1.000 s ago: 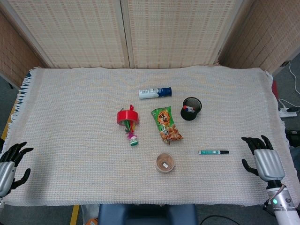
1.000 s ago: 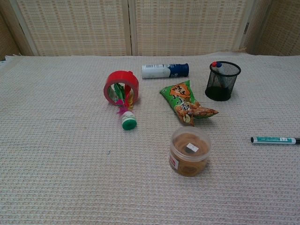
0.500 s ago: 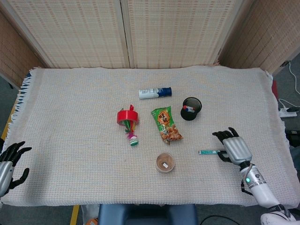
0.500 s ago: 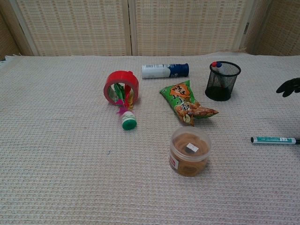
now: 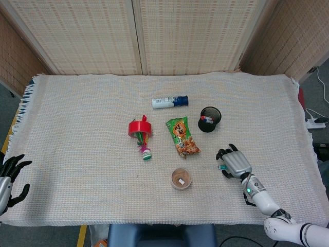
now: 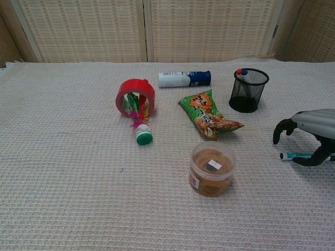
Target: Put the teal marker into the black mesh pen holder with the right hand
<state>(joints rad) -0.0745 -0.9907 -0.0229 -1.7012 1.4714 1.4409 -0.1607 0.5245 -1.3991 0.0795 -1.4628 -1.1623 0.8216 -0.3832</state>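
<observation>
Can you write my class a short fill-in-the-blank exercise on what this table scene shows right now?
1. The right hand hovers over the teal ____.
2. The black mesh pen holder stands ____ on the cloth.
3. The snack bag lies between the pen holder and the red ____.
4. The white and blue tube lies on its ____.

Missing words: marker; upright; tape roll; side

Your right hand [image 5: 236, 163] has black fingers and a silver back; a green light glows on its white wrist; your left hand [image 5: 8, 175] matches.
</observation>
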